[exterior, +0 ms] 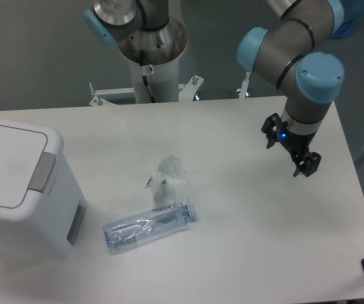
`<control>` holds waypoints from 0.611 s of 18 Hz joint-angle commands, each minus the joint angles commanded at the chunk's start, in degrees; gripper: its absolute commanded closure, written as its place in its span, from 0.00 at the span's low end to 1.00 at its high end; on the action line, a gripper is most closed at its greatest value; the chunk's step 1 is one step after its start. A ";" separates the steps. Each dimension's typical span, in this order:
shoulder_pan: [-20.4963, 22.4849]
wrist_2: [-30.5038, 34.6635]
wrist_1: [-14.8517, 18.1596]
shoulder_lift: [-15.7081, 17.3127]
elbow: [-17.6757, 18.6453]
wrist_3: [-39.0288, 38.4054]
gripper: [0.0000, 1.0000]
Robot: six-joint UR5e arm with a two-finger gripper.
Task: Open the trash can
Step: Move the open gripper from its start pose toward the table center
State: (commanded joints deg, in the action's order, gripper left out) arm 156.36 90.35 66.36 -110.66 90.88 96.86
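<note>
Item: trash can [18,183], white, lid down, grey tab [41,171] on its rim; sits on the table [245,240] far to the camera-left of the fingers, well apart. Gripper [290,149]: fingers spread, holding nothing, above the table. Between them: clear bottle [149,226] lying flat, crumpled plastic wrapper [169,180] just beside it.

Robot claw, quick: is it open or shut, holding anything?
Black two-finger gripper: open and holding nothing, above the white table.
</note>
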 joint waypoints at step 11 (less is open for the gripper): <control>2.81 -3.34 0.18 2.98 3.76 0.17 0.00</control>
State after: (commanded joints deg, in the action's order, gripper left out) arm 159.16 87.01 66.54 -107.67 94.64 97.03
